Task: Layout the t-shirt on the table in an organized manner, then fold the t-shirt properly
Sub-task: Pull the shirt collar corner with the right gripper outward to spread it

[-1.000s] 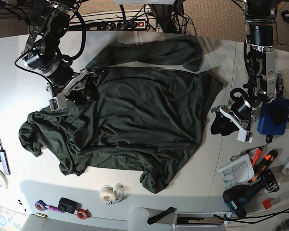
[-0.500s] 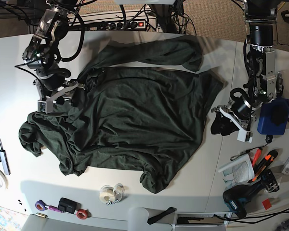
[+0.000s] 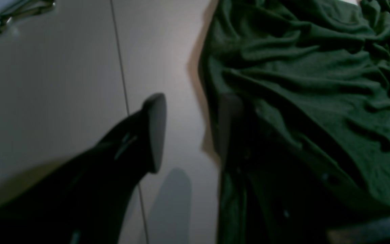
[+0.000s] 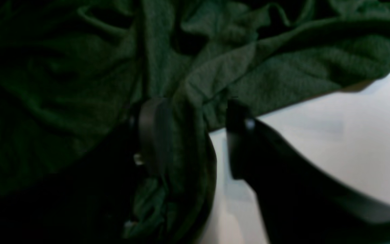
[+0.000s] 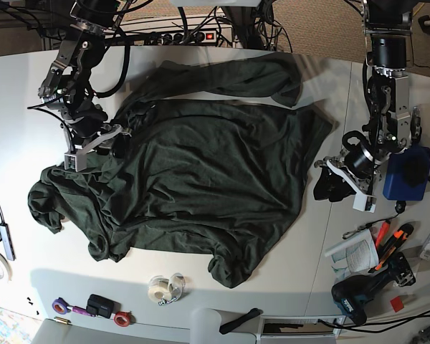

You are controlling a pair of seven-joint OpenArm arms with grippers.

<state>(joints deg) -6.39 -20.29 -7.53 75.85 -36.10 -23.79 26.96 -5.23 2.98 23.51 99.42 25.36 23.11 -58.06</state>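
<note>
The t-shirt lies spread and rumpled across the middle of the table, one sleeve stretched along the far side and another bunched at the near left corner. The right gripper sits at the shirt's left edge, its fingers partly apart with a fold of green cloth between them. The left gripper hangs empty above bare tabletop just beside the shirt's right edge, its fingers parted, near a blue pouch.

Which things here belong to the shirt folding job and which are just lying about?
Job: t-shirt; table.
Lying about: blue pouch; tape rolls; cordless drill; orange-handled cutters; booklet.
</note>
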